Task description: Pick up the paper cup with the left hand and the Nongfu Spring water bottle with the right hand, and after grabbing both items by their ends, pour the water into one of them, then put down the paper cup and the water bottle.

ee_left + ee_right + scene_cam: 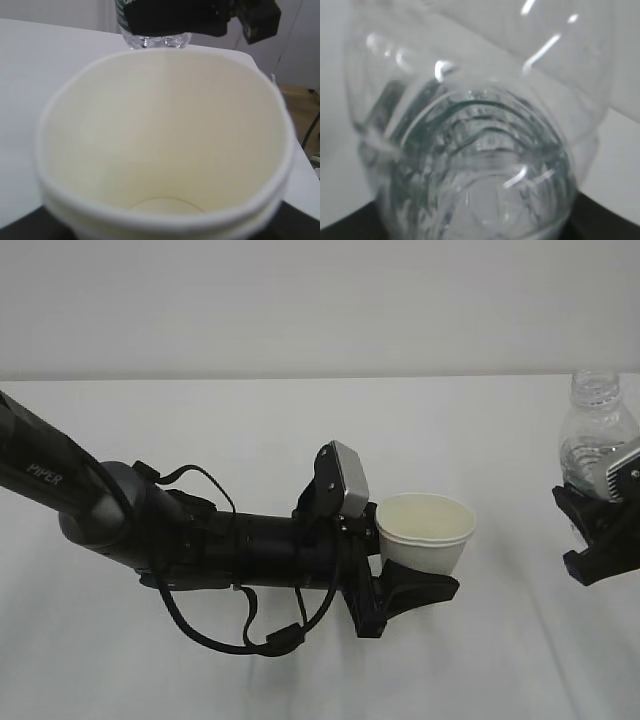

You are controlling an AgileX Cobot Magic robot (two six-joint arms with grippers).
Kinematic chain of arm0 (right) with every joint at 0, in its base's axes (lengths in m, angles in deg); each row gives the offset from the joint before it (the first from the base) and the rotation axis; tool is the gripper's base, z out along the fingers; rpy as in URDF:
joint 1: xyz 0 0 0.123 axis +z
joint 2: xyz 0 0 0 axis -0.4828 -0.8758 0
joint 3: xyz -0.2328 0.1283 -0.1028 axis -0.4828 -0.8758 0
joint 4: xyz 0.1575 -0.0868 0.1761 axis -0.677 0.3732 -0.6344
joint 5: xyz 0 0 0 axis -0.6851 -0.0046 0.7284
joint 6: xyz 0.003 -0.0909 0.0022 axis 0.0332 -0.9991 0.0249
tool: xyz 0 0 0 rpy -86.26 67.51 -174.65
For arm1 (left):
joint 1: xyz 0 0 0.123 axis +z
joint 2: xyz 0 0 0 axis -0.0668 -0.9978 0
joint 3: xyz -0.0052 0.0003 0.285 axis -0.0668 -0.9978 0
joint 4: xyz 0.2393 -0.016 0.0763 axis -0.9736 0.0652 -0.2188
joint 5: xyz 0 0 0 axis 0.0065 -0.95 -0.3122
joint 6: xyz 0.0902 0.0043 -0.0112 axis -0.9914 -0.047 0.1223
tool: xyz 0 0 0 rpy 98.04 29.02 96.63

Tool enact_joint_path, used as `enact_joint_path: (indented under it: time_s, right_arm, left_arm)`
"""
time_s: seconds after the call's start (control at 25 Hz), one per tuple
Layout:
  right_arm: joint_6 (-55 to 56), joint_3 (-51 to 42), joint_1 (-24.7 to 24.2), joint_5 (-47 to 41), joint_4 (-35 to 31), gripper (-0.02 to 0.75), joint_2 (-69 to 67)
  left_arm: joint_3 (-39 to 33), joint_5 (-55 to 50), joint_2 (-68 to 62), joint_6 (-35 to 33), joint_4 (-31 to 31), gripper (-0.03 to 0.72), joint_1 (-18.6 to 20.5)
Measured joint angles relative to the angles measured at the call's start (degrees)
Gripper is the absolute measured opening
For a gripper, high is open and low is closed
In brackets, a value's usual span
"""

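Tool on the left hand (412, 580) clamps the paper cup (425, 532) low and upright above the tabletop (250, 430), the right hand's tool (600, 525) grips the Nongfu Spring water bottle (597, 430) well apart, so tilting before closing the gap would likely spill water.

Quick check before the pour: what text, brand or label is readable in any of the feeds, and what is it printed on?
"PIPER": white letters on the black left arm, at the left edge of the exterior view.
Water bottle label: only a sliver of the dark band shows in the left wrist view, its pale print too cropped and blurred to read.
Paper cup: plain, no print visible.
Right wrist view: only clear plastic, no text.
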Motion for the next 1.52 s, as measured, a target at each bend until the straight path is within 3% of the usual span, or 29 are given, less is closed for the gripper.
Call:
enact_joint_path:
  time_s: [0.72,0.92,1.08,1.52]
  right_arm:
    - [-16.19,0.0,0.0,-3.34,-0.9,0.402,0.08]
    - [-20.29,0.0,0.0,-3.34,-2.22,0.402,0.08]
    - [-24.94,0.0,0.0,-3.34,-4.4,0.402,0.08]
    - [-34.65,0.0,0.0,-1.53,-6.84,0.402,0.08]
  left_arm:
    - [2.26,0.0,0.0,2.32,-3.57,0.458,-0.15]
    - [2.26,0.0,0.0,-0.38,-3.34,0.458,-2.85]
    - [2.26,0.0,0.0,-4.09,0.2,0.457,-4.99]
    - [2.26,0.0,0.0,-8.29,8.2,0.456,-5.31]
